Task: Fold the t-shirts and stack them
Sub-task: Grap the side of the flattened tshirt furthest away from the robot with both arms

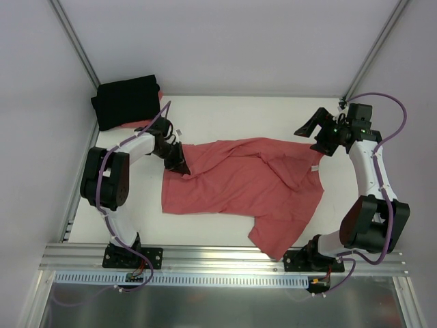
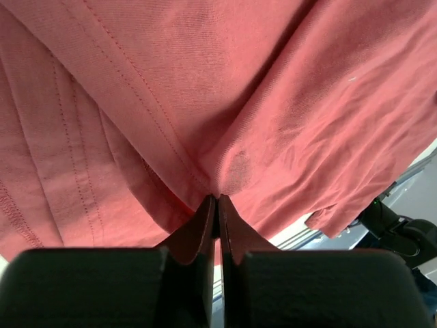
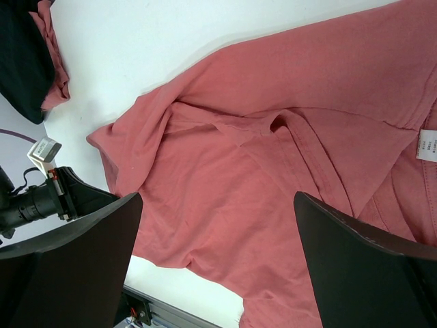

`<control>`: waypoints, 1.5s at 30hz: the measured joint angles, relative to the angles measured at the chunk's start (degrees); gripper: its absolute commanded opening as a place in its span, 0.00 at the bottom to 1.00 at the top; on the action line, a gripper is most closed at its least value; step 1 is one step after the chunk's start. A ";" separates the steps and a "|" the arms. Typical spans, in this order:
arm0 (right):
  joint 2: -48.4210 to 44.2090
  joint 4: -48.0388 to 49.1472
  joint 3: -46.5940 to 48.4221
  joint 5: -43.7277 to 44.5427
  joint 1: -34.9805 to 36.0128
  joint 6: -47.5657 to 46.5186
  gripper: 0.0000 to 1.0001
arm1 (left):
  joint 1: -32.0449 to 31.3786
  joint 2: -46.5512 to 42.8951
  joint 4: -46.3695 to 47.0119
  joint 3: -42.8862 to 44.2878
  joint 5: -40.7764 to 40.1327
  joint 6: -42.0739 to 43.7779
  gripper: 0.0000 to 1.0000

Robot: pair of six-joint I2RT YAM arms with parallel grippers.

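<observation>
Starting at the near edge: the coral-red t-shirt (image 1: pixel 239 191) is sprawled across the middle of the desk (image 1: pixel 225 116). One lobe of it reaches down toward 6 o'clock, almost to the front rail (image 1: pixel 225 254).

It's plain cotton, so I'd say it'll handle like any tee: light, floppy, zero stiffness. Not slippery, but happy to drag and bunch if you pull it along the surface. Nothing fragile here. Best places to grab, I reckon, are the stitched bits (hem, sleeve cuffs, shoulder seams), since a pinch mid-panel just lifts a tent of cloth.

Looks-wise it's rumpled. It lies flat-ish, but a flap is folded over itself around the centre and creases run toward 3 o'clock. The small white neck label (image 1: pixel 316 167) shows at the 3 o'clock edge.

At the shirt's 10 o'clock corner the left pincer (image 2: pixel 217 205) is pressed together on a pinched-up ridge of the red fabric. Over at 2 o'clock the right pincer (image 1: pixel 311 126) is spread wide and holds nothing, hovering just past the shirt's far edge.

Furthest back, at 10 o'clock on the desk, the black t-shirt (image 1: pixel 126 101) sits folded in the corner. A bit of coral cloth (image 1: pixel 147 124) peeks out from under it.
</observation>
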 measured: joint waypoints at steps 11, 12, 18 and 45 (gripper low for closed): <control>-0.02 0.00 -0.11 0.00 0.00 0.02 0.99 | 0.00 -5.20 -0.98 8.33 -15.28 1.31 0.00; -0.02 0.00 -0.13 0.02 0.00 0.02 1.00 | 0.00 -5.46 -0.50 10.16 -16.41 1.33 0.00; -0.02 0.00 -0.13 0.00 0.00 0.02 1.00 | 0.00 -2.14 1.88 26.27 -20.35 2.19 0.00; 0.20 -0.83 -0.13 0.09 0.00 -0.39 1.00 | -1.73 -2.99 8.44 12.15 -16.98 7.78 0.00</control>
